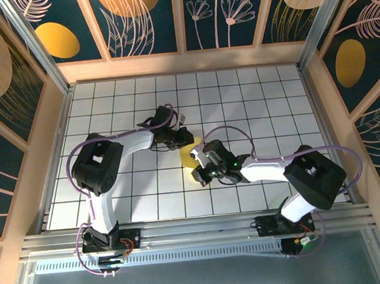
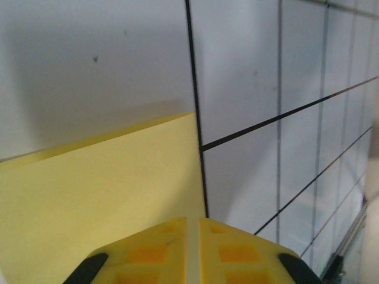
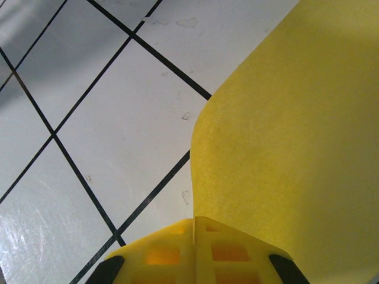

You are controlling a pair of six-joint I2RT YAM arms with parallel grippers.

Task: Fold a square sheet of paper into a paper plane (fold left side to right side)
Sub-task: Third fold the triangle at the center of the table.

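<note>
Now, right pincer (image 3: 194, 220) pinching curled edge of yellow sheet (image 3: 284, 148), left pincer (image 2: 192, 220) closed just over its corner.

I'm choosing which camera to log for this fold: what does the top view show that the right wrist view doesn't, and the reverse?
Top view: the left arm and right arm meet over the paper mid-table, with the table and painted walls around them. Right wrist view: up close, the paper's edge curves and runs down into the shut right jaws, and small marks dot a tile. Both: yellow paper on white tiles with black lines.
</note>
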